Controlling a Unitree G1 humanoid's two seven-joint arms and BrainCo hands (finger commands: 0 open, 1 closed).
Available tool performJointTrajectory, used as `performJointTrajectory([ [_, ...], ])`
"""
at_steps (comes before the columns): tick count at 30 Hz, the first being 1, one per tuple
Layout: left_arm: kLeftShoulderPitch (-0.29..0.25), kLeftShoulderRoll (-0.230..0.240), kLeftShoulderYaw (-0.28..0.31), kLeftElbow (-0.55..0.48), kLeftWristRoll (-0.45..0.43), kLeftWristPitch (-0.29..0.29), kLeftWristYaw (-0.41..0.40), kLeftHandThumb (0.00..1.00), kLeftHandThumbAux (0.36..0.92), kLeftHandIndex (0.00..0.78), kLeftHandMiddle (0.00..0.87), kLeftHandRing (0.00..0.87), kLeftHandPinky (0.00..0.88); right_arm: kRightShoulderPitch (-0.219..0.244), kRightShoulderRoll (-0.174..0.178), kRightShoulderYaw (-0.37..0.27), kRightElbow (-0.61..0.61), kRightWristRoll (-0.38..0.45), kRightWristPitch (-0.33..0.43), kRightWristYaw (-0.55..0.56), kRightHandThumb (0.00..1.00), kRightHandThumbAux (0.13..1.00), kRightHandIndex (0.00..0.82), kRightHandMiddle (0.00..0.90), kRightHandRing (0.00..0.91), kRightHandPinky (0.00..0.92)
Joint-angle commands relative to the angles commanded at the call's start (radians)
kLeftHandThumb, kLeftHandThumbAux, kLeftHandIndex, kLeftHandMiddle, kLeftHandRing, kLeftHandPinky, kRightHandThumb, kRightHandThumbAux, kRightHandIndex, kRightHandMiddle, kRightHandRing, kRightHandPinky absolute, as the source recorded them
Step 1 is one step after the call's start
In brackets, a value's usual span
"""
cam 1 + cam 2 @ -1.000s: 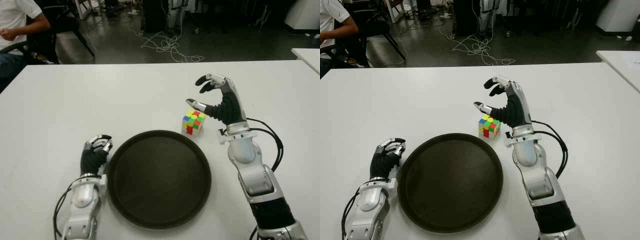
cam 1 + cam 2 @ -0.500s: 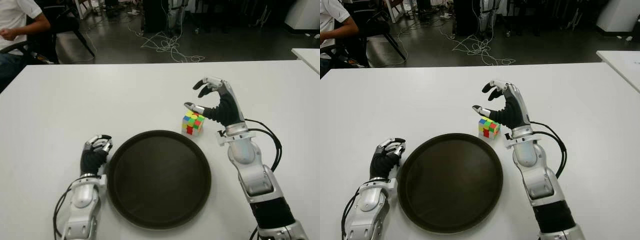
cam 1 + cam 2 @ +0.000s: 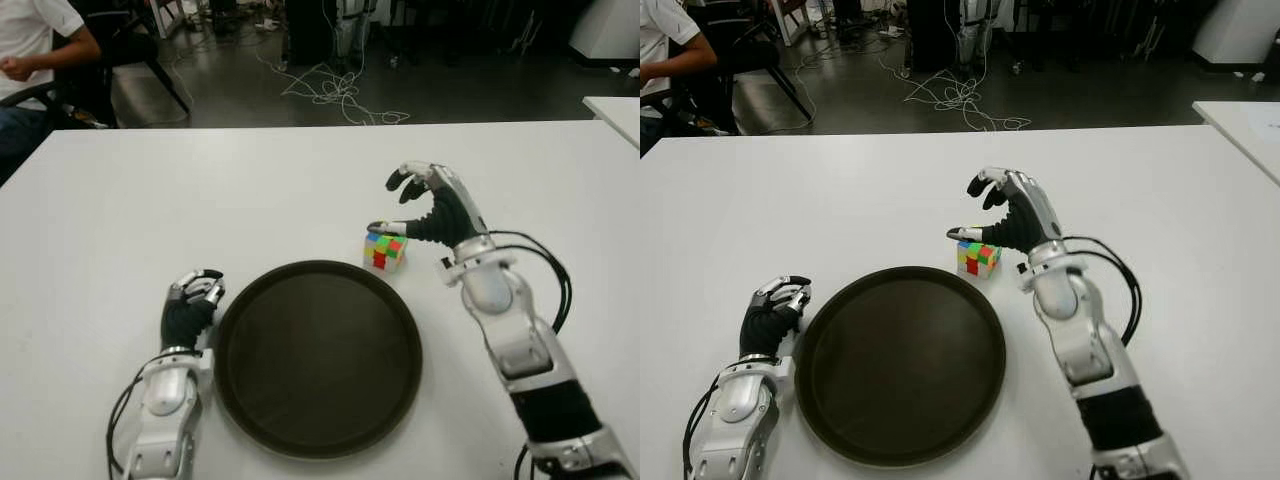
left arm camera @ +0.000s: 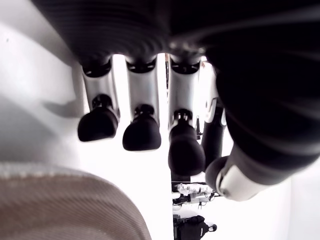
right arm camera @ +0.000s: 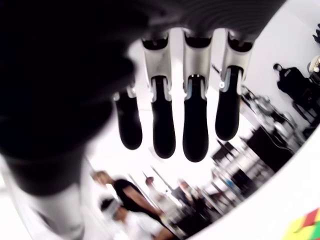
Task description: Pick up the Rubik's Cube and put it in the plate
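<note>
The Rubik's Cube (image 3: 385, 250) stands on the white table (image 3: 200, 190), just past the far right rim of the dark round plate (image 3: 318, 355). My right hand (image 3: 400, 206) hovers right over the cube, fingers spread and arched, holding nothing. Its thumb tip (image 3: 378, 228) sits just above the cube's top face. Only a corner of the cube (image 5: 306, 227) shows in the right wrist view, beyond the straightened fingers (image 5: 195, 125). My left hand (image 3: 192, 298) shows beside the plate's left rim, fingers curled (image 4: 142, 132) on nothing. Nothing lies in the plate.
A seated person (image 3: 30, 45) shows past the table's far left corner. Loose cables (image 3: 335, 90) lie on the floor behind the table. Another white table's corner (image 3: 615, 108) shows at the far right.
My right hand has come down and tilted forward over the cube, and its thumb now sits just above the cube's top. Cube, plate and left hand have not moved.
</note>
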Motion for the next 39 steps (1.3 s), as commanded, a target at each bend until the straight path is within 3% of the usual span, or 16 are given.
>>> performJointTrajectory([
  [6,-0.001,-0.002,0.0,-0.007,0.001,0.013,0.006,0.71,0.705,0.444,0.804,0.813,0.802,-0.022,-0.028,0.024,0.005,-0.029,0.079,0.071,0.0,0.698,0.106,0.063,0.108,0.238],
  [15,0.0,0.001,-0.005,-0.002,0.006,-0.006,0.0,0.708,0.705,0.443,0.806,0.816,0.805,-0.04,-0.041,0.038,0.007,-0.041,0.134,0.107,0.0,0.704,0.048,0.057,0.106,0.21],
  [31,-0.003,0.003,0.001,0.029,-0.011,-0.06,-0.018,0.709,0.705,0.443,0.799,0.809,0.795,-0.06,-0.054,0.048,0.027,-0.044,0.144,0.115,0.0,0.726,0.038,0.057,0.095,0.154],
  [39,-0.004,0.001,-0.001,0.03,-0.002,-0.051,-0.006,0.71,0.705,0.444,0.801,0.812,0.801,-0.07,-0.064,0.063,0.043,-0.054,0.145,0.115,0.0,0.733,0.041,0.06,0.086,0.124],
])
